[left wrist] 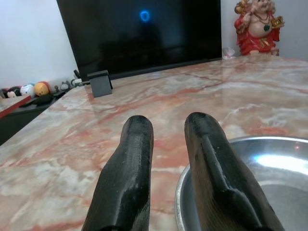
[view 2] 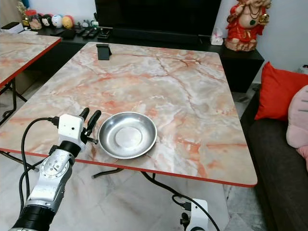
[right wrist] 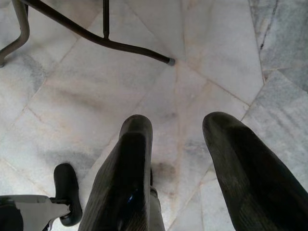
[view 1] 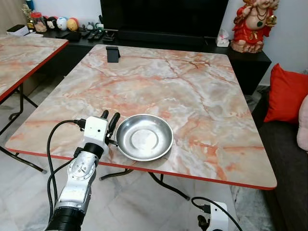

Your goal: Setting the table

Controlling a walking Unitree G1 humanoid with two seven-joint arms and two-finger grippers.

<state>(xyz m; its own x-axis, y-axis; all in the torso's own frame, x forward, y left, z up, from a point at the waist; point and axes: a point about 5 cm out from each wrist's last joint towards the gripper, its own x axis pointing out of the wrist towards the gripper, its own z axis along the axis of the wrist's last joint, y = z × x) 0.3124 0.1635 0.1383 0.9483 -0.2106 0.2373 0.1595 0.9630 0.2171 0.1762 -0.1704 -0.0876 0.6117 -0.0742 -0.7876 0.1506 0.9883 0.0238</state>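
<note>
1 steel bowl (view 1: 144, 137) rests near the front edge of the marble-patterned table (view 1: 192, 91), toward the robot's left; its rim lies just beside the left gripper (view 1: 110, 119); the 2 black fingers (left wrist: 127, 178) of that gripper stand narrowly apart with nothing between them, 1 finger over bare tabletop and the other at the bowl's rim, whether touching it cannot be told; the silver left arm (view 1: 79, 178) reaches up from below the table edge with a black cable (view 1: 52, 144) looped beside it; the right gripper (right wrist: 175, 168) hangs low over the pale tiled floor (right wrist: 216, 53), fingers apart and empty; a small black stand (view 1: 113, 53) sits at the far edge of the table.
</note>
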